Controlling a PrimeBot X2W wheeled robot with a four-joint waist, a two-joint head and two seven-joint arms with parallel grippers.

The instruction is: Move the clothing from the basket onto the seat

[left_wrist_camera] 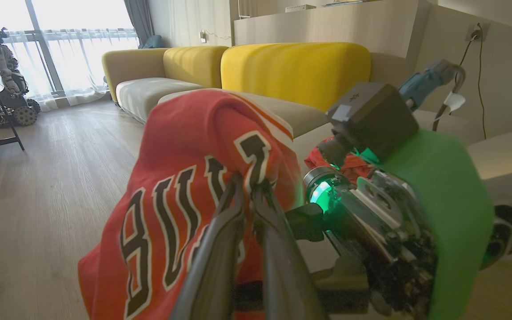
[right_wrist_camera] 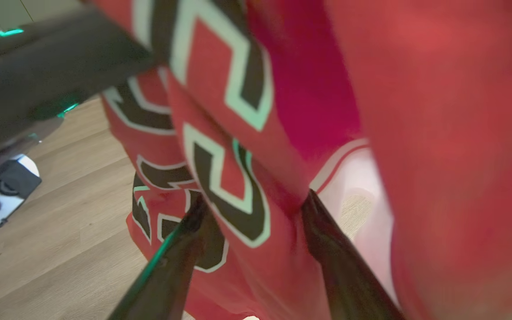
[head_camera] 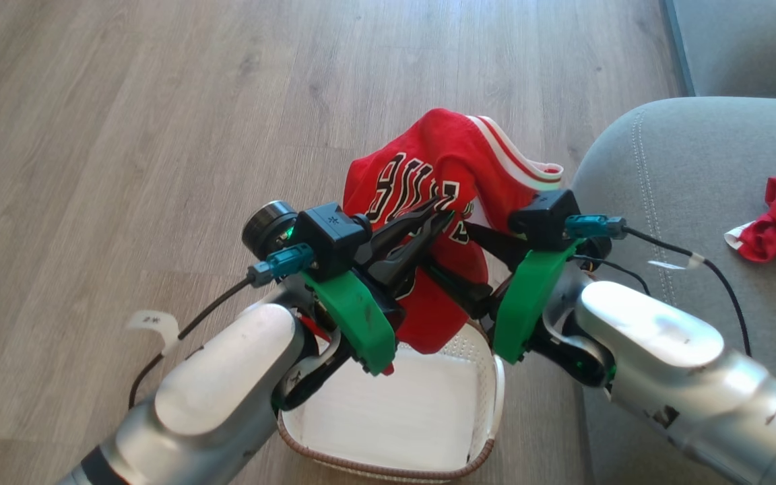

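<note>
- jersey [head_camera: 428, 195]: is looking like thin red cloth, matt, creasing softly; black lettering with white outline is lying flat on it
- basket [head_camera: 486, 397]: is showing smooth white perforated plastic with a slight sheen; rim is looking brown and woven
- seat [head_camera: 684, 175]: is reading as grey woven fabric, matt, with raised stitching
- floor [head_camera: 125, 135]: is showing wood-look planks, grainy, low satin sheen
- left forearm [head_camera: 226, 397]: is shining like silver metal, glossy, scuffed in spots
- green bracket [head_camera: 354, 316]: is looking like matt plastic, faintly rough
- left gripper [left_wrist_camera: 249, 184]: fingers are looking dark, smooth, semi-gloss
- yellow sofa [left_wrist_camera: 296, 71]: is showing matt fabric
</note>
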